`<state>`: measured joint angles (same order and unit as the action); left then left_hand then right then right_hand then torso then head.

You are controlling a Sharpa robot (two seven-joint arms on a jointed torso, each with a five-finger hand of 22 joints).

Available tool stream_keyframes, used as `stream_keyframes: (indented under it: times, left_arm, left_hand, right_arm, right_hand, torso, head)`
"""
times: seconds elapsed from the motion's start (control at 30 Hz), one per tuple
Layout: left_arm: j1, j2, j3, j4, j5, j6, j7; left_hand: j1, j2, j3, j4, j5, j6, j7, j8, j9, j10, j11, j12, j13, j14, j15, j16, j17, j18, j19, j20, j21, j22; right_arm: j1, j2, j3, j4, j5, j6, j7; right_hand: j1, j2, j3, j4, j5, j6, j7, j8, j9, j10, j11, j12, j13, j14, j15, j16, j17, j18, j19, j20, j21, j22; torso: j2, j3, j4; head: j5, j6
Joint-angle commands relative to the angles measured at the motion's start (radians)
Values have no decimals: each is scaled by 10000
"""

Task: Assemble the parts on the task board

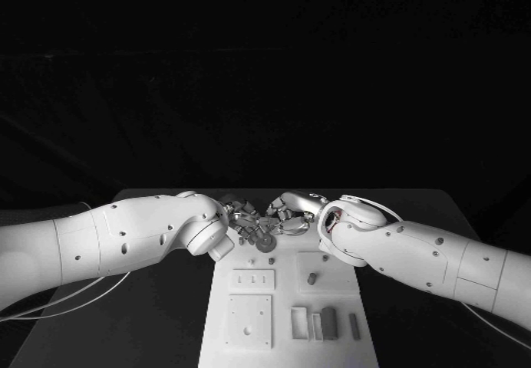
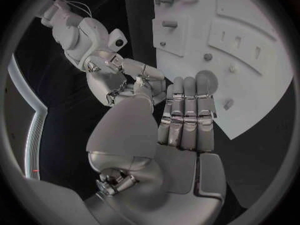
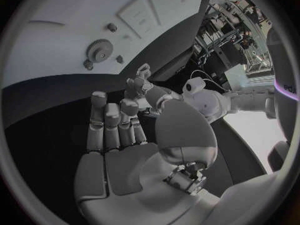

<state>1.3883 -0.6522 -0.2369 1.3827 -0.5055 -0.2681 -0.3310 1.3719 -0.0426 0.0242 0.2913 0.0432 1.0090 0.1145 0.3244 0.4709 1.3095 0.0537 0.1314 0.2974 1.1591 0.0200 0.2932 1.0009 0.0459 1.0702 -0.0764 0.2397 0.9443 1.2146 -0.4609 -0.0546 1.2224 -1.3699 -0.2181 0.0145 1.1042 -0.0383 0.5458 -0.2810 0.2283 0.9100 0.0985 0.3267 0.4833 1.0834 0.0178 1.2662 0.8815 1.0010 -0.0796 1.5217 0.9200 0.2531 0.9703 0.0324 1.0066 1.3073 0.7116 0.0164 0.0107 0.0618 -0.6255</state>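
The white task board (image 1: 279, 351) runs down the middle of the table. A toothed gear (image 1: 265, 244) lies flat at the board's far end, with nothing touching it in the right wrist view (image 3: 99, 49). My left hand (image 1: 245, 221) and right hand (image 1: 291, 216) meet just beyond the gear, fingers close together. The left hand (image 2: 184, 120) has its fingers straight and side by side, tips above the gear (image 2: 207, 79), and holds nothing. The right hand (image 3: 115, 130) shows a bare palm with its fingers bent. Small pegs (image 3: 88, 64) stand beside the gear.
A short peg (image 1: 312, 278) stands in a square plate at mid-board. Two flat plates (image 1: 252, 280) lie on the board's left side. Open trays and cylinders lie at the near right. Black table (image 1: 144, 322) flanks the board on both sides.
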Motion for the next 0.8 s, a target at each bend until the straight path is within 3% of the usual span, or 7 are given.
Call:
stream_keyframes:
  times: [0.03,0.37,0.8]
  left_arm:
    - [16,20,11,7,348,234,12]
    - [17,2,13,-45,394,382,-24]
    - [17,-7,15,-29,720,406,45]
  left_hand:
    - [278,48,238,-11,77,-90,48,-85,-20,-66,54,-76,16,-55,68,-100,9,103,-101,38,-93,7]
    - [763,47,681,-49,447,-198,118,-224,-66,-180,117,-216,45,-120,136,-309,13,96,-214,103,-227,22]
    - [874,-22,738,-39,576,-372,212,-355,-109,-343,207,-350,41,-243,213,-478,13,84,-329,171,-340,23]
  right_arm:
    - [-11,31,-3,-5,-119,211,5]
    - [-17,44,-16,-61,-127,260,-24]
    - [-17,88,-25,-96,-130,281,-19]
  right_hand:
    - [-110,-10,25,29,-23,335,258,26,12,2,-46,52,-16,8,-48,30,-10,87,84,11,64,95]
    - [-111,10,37,29,-21,354,253,29,18,4,-51,51,-19,12,-50,28,-15,87,85,7,60,92]
    - [-112,24,45,26,-19,367,249,30,23,6,-54,50,-21,14,-52,26,-19,87,84,4,57,90]
  torso:
    - [-3,-2,0]
    - [2,-1,4]
    - [-2,-6,0]
  head:
    - [6,-7]
    - [26,-7]
    - [27,-6]
